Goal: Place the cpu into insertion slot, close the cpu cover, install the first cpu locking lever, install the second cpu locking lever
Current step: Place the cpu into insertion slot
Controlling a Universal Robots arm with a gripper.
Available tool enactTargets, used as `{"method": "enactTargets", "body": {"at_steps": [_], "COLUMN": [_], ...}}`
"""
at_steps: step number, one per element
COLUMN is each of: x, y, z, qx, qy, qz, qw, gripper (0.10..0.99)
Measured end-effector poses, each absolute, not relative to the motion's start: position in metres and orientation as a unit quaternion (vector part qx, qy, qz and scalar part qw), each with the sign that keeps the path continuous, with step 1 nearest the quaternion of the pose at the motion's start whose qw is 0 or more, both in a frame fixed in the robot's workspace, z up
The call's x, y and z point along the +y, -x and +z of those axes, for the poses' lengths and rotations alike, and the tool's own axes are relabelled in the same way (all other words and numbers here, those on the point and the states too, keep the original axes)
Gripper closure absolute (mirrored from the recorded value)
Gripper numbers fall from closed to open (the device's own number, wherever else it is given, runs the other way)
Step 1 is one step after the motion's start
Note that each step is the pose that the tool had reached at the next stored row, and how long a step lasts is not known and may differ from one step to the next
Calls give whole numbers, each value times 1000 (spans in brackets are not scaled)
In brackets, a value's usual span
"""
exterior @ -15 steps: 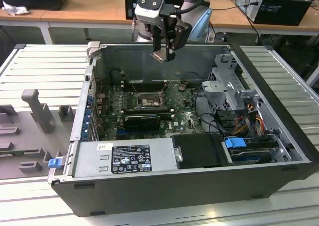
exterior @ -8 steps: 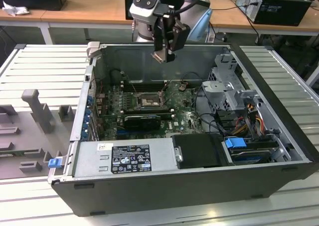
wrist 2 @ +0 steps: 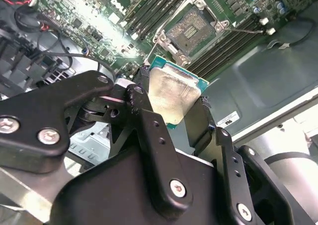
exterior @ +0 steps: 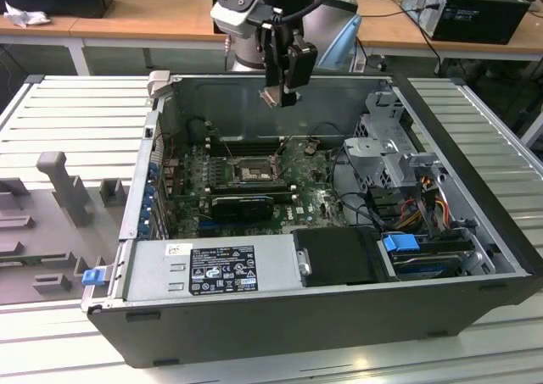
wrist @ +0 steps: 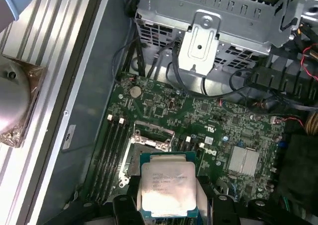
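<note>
My gripper hangs above the open computer case, over its back wall, and is shut on the cpu. In both wrist views the cpu's pale silvery top sits between the black fingers, which clamp two opposite edges. The insertion slot lies below on the green board. Its tan pin field is uncovered inside a dark metal frame. In the first wrist view the slot is partly hidden behind the cpu. The cpu cover stands open.
Long black memory slots flank the socket. A long black card lies in front of it. A metal drive cage with cables fills the exterior view's right. The power supply spans the front. Grey fixtures stand outside the case.
</note>
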State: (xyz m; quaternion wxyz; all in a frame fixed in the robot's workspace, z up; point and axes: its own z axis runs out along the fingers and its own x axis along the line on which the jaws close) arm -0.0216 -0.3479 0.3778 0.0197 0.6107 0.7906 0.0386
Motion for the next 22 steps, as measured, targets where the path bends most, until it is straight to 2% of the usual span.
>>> {"method": "enactTargets", "body": {"at_steps": [14,22], "x": [-348,-348], "y": [21,34], "z": [378,366], "qx": [686,707], "qy": [-726,-706], "qz": [33,31], "qw": [27,22], "gripper": [557,557]}}
